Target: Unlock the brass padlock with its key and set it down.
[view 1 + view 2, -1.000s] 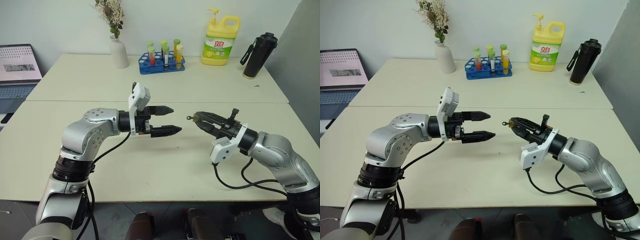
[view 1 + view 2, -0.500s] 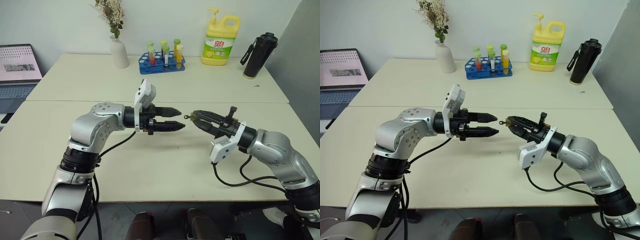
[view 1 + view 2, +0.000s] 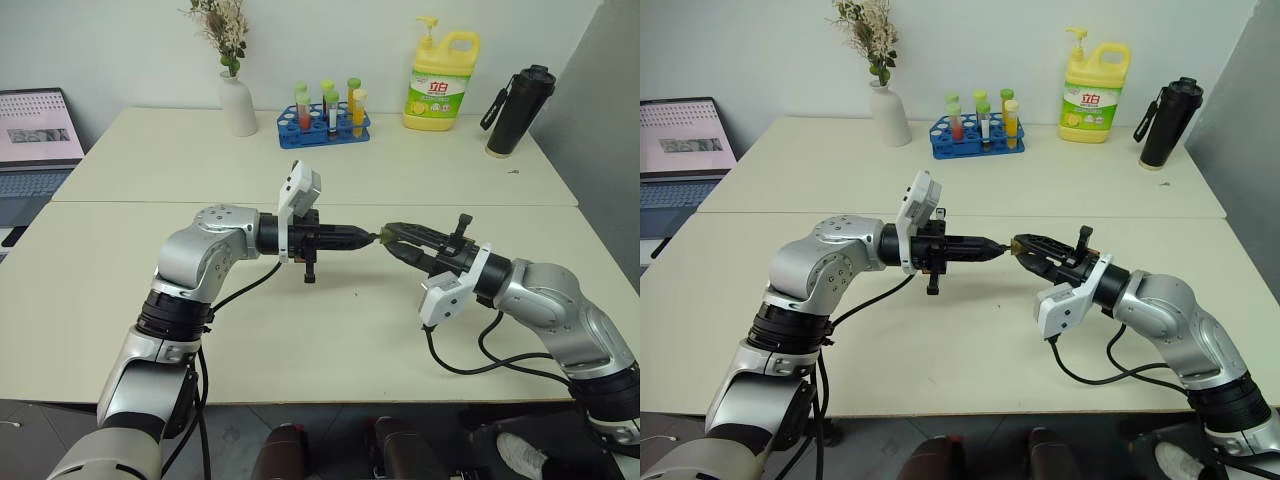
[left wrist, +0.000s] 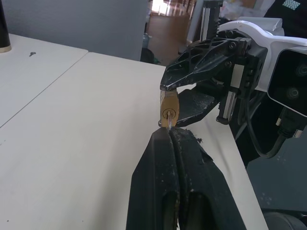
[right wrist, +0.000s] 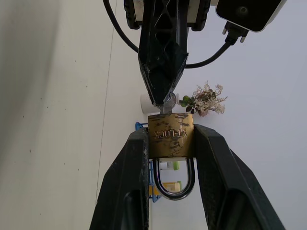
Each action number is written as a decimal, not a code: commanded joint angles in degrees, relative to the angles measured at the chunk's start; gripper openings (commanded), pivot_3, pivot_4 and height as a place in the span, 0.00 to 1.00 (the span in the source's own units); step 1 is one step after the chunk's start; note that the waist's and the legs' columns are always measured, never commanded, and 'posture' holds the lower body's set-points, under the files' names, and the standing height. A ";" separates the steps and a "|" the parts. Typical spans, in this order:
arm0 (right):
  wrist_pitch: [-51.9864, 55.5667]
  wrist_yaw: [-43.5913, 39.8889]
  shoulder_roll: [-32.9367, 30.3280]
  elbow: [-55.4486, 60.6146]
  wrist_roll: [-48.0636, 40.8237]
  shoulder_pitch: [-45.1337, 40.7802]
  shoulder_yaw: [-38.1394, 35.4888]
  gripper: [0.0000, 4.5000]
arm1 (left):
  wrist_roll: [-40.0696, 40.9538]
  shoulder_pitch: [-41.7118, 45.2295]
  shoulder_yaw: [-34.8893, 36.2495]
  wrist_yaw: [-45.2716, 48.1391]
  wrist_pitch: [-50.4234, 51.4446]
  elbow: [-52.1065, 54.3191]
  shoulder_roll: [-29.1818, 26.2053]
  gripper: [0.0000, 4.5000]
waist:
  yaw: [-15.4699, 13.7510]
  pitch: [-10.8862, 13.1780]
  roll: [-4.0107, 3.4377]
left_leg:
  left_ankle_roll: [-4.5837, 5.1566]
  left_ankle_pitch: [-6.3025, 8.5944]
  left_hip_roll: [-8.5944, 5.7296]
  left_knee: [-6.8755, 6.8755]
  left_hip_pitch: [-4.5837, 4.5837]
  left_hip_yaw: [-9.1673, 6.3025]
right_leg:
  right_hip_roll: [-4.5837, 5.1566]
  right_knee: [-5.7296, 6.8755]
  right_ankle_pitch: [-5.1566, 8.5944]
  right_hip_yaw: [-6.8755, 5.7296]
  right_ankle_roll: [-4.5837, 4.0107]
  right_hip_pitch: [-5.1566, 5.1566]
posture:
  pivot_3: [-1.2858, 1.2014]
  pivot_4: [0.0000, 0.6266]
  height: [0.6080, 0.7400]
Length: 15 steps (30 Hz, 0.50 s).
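Left pincer [image 3: 362,238] clamped shut on the key [image 5: 168,101], seated in the keyhole ready for turning. At three o'clock of it, brass padlock [image 5: 171,136] gripped between right pincer [image 3: 388,233] fingers, held steady above the tabletop [image 3: 300,330].

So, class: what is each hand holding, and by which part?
The right hand clamps the brass padlock by the two sides of its body. The left hand is shut on the key, pinching its head.

Scuffed brass padlock [image 5: 170,135], silvery shackle, key [image 5: 168,101] prob. silver-grey, black hands
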State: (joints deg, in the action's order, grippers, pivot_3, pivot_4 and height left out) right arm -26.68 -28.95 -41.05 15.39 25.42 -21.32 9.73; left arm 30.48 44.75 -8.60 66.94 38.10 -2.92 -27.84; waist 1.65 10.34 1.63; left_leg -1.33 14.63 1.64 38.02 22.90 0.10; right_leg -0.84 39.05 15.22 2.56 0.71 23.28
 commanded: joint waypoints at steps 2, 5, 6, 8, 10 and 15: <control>-0.45 -0.38 0.52 1.96 -2.02 -0.49 -0.85 0.21 | -0.24 1.23 0.53 0.28 -1.61 0.53 0.67 0.00 | 0.00 0.00 0.00 | 0.00 0.00 0.00 0.00 0.00 0.00 | 0.00 0.00 0.00 0.00 0.00 0.00 | 0.52 0.24 1.00; -0.50 -0.75 0.50 1.89 -2.26 -0.41 -0.80 0.21 | -0.77 1.06 0.49 0.27 -2.70 0.45 1.00 0.00 | -0.01 0.00 0.00 | 0.00 0.00 0.00 0.00 0.00 -0.01 | 0.00 0.00 0.00 0.00 0.00 0.00 | 0.52 0.24 1.00; -0.48 -0.87 0.54 1.88 -2.43 -0.37 -0.80 0.21 | -1.07 0.92 0.37 0.38 -3.47 0.53 1.07 0.00 | -0.01 0.00 0.00 | 0.00 0.00 0.00 0.00 0.00 -0.01 | 0.00 0.00 0.00 0.00 0.00 0.00 | 0.52 0.24 1.00; -0.47 -1.06 0.65 1.89 -2.61 -0.31 -0.85 0.21 | -1.47 0.77 0.28 0.58 -4.31 0.61 1.17 0.00 | 0.00 0.00 0.00 | 0.00 0.00 0.00 0.00 0.00 0.00 | 0.00 0.00 -0.01 0.00 -0.01 0.00 | 0.52 0.24 1.00; -0.69 -1.31 0.67 1.92 -2.72 -0.16 -0.76 0.21 | -2.17 0.37 -0.13 1.10 -5.62 0.87 1.15 0.00 | 0.00 0.00 0.00 | 0.00 0.00 0.00 0.00 0.00 -0.01 | 0.00 0.00 0.00 0.00 -0.01 0.00 | 0.52 0.24 1.00; -0.78 -1.58 0.73 1.98 -2.91 0.18 -0.78 0.21 | -4.32 -0.25 -0.51 1.86 -10.66 1.45 1.56 0.00 | -0.01 0.00 0.00 | 0.00 0.00 0.00 0.00 0.00 0.00 | 0.00 0.00 -0.01 0.00 -0.01 0.00 | 0.52 0.24 1.00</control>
State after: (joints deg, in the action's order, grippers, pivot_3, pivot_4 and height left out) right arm -26.52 -30.15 -40.45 15.37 23.95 -21.00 9.23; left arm 26.92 43.93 -8.78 68.40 31.20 -3.04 -26.83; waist 1.64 10.34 1.63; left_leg -1.33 14.63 1.63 38.02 22.90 0.10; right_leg -0.84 39.05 15.21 2.56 0.70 23.28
